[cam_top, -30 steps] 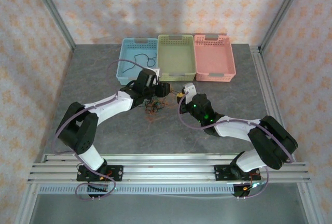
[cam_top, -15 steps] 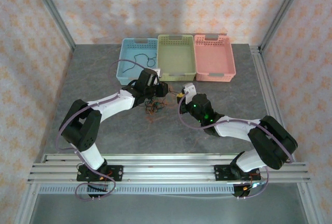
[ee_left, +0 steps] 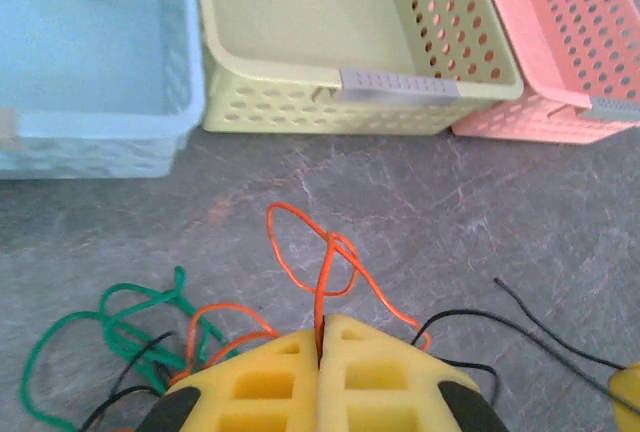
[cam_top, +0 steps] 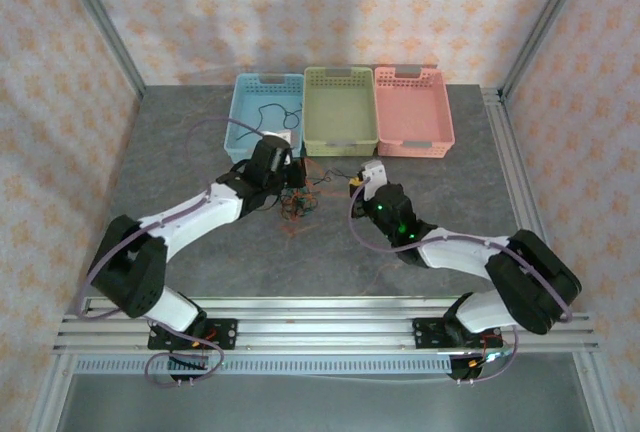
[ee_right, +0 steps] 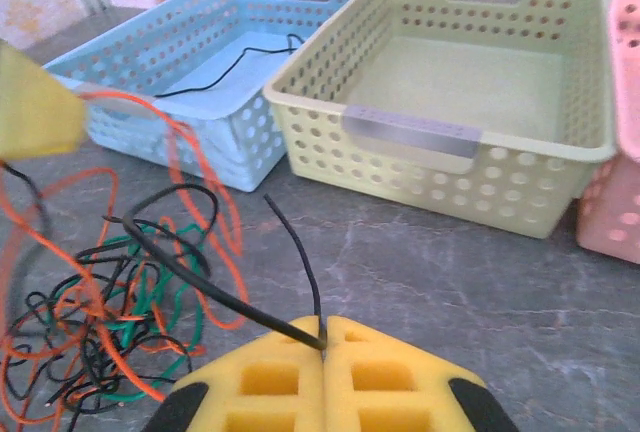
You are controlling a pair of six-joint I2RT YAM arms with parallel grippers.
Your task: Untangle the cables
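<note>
The knot of cables lies on the table just in front of the blue basket and the green basket, between the 2 arms. The step in hand looks like drawing 1 strand out of the heap. It should go best if the 2 grips part slowly and low, 1 side anchoring while the other pulls along the strand's own line, so that loops slide rather than cinch. If the green cable and the rest of the heap begin to drag along, it would be wiser to ease off and take hold nearer the knot. The left gripper has its yellow fingers pressed together, with the orange cable pinched in the seam and looping just ahead of the tips. The right gripper is likewise closed, clamping the black cable near its end. Its short tail points toward the green basket, and the long part runs back into the heap.
</note>
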